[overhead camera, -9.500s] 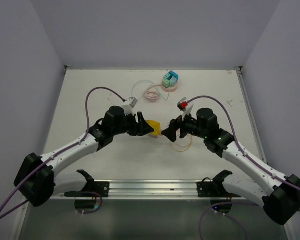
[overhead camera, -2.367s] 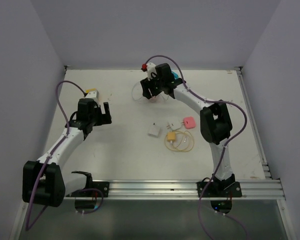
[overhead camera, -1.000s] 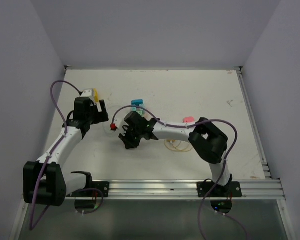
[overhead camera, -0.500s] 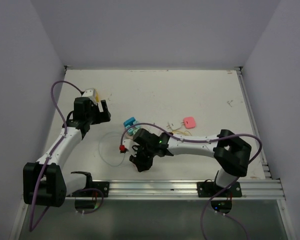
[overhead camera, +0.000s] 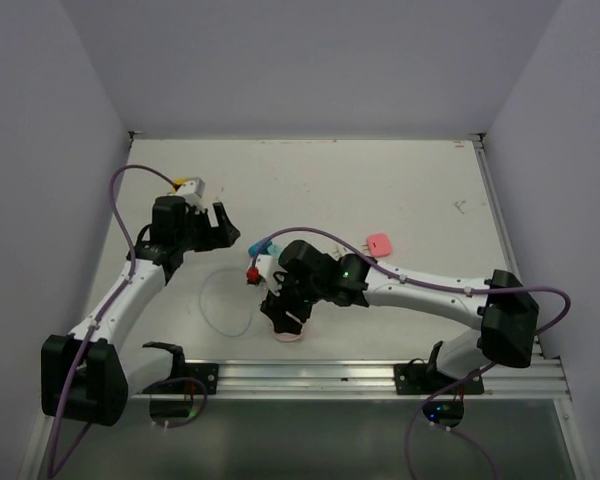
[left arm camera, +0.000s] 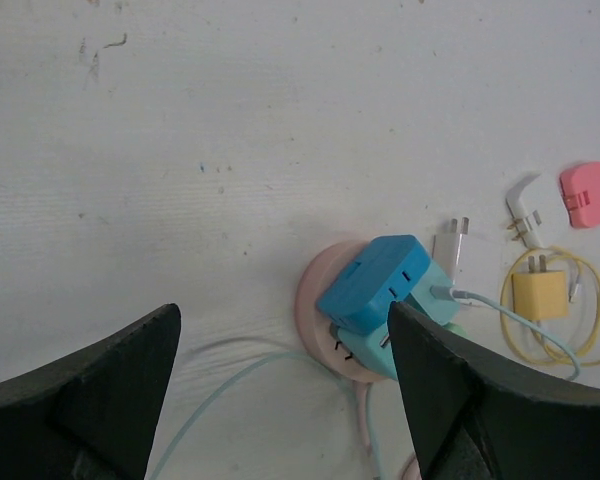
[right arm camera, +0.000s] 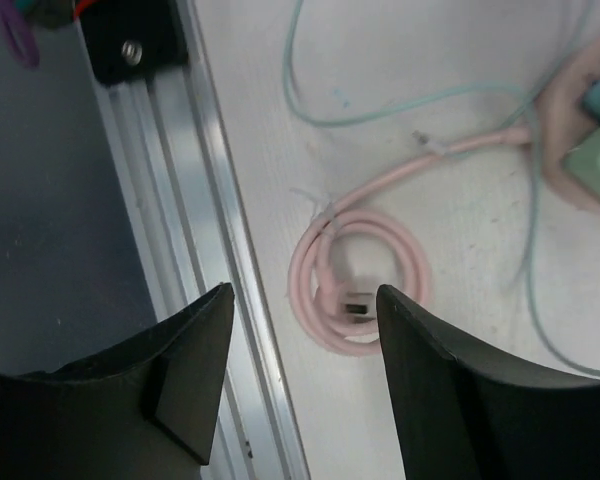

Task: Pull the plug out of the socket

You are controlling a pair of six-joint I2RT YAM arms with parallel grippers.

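Round pink socket [left arm camera: 316,290] is seen on the white table [left arm camera: 280,120], left of centre and towards the near side, between the two grippers. A blue plug [left arm camera: 373,284] is seated on it, tilted, with a teal plug [left arm camera: 425,300] touching it on the right. In the top view the socket is mostly hidden by the right arm.

Left gripper [left arm camera: 280,320] is held to the left of the socket and apart from it, with fingers spread wide and nothing between them. Right gripper [right arm camera: 305,300] is held over a coiled pink cable [right arm camera: 365,290] just beside the aluminium rail [right arm camera: 195,200] at the near edge. Its fingers are also spread, with nothing pinched.

A thin pale teal cable [right arm camera: 420,100] is looped near the socket. A white plug [left arm camera: 448,245], a yellow charger [left arm camera: 540,295] and a small pink square block [left arm camera: 587,193] are seen to the right of the socket
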